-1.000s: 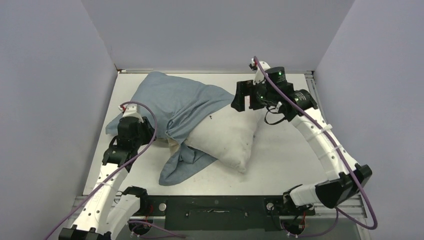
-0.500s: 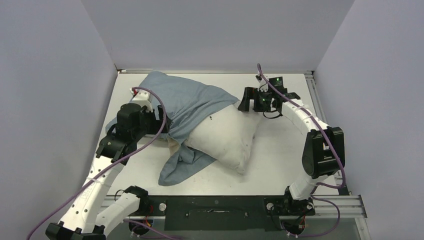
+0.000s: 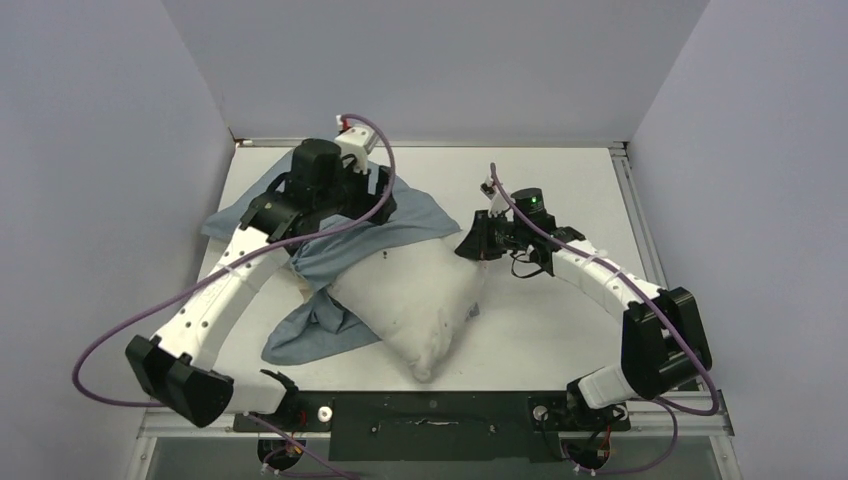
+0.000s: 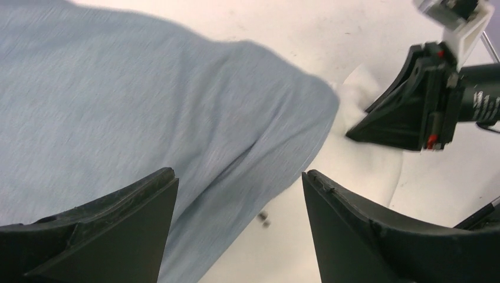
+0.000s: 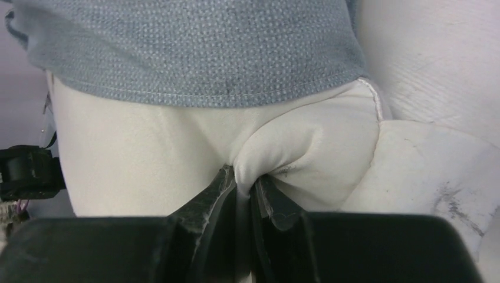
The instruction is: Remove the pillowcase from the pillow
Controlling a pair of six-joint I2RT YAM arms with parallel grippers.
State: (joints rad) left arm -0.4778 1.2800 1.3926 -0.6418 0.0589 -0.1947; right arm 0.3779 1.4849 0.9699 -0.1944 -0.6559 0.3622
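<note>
Pillowcase [image 3: 330, 255] covers the pillow's [image 3: 410, 300] far-left end; its long axis runs diagonally toward the near edge. Right gripper [image 5: 244, 188] pinches a pillow corner; left gripper [image 4: 239, 177] hovers spread above the cloth.

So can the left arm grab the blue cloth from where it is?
Probably yes. The left gripper hangs open over the pillowcase, with nothing between its fingers and the cloth. The right gripper pinches a corner of the pillow off to one side, out of the way.
</note>
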